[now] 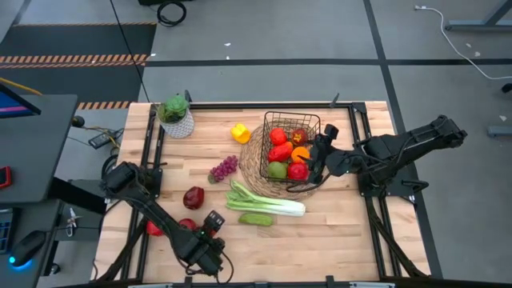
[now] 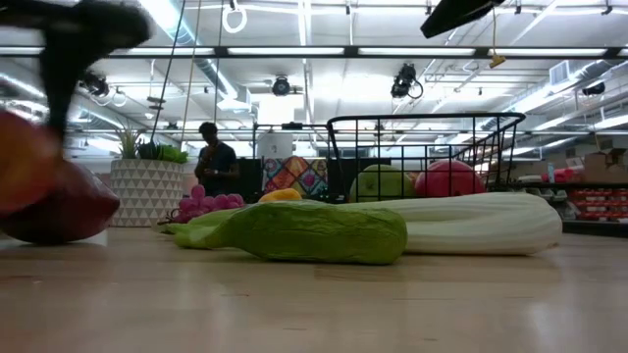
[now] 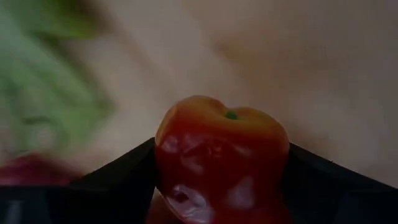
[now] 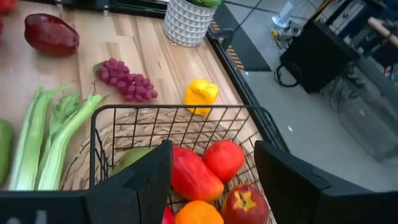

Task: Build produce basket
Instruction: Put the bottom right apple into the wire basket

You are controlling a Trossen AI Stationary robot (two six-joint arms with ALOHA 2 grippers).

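Left gripper: the left gripper (image 3: pixel 221 180) sits at the near-left corner of the table, a dark finger on each side of a red pepper (image 3: pixel 222 158). The fingers look pressed to its flanks, but I cannot tell whether the hold is firm.
Pepper's axis: its green stem end points away from the wrist, so it lies lengthwise between the fingers.
Way to the basket: the basket (image 1: pixel 292 152) stands well apart, across the table toward the far right, on a round woven mat (image 1: pixel 254 156).
Obstacles between: a cucumber (image 1: pixel 256 218) and a leek (image 1: pixel 264 200) lie on that line.
Right gripper: the right gripper (image 4: pixel 211 180) hovers at the basket's rim, fingers spread and empty.
Nearer arm: the left for this pepper; the right for the basket.
Farther produce: grapes (image 1: pixel 223 168) and a yellow pepper (image 1: pixel 239 132) lie on the table.
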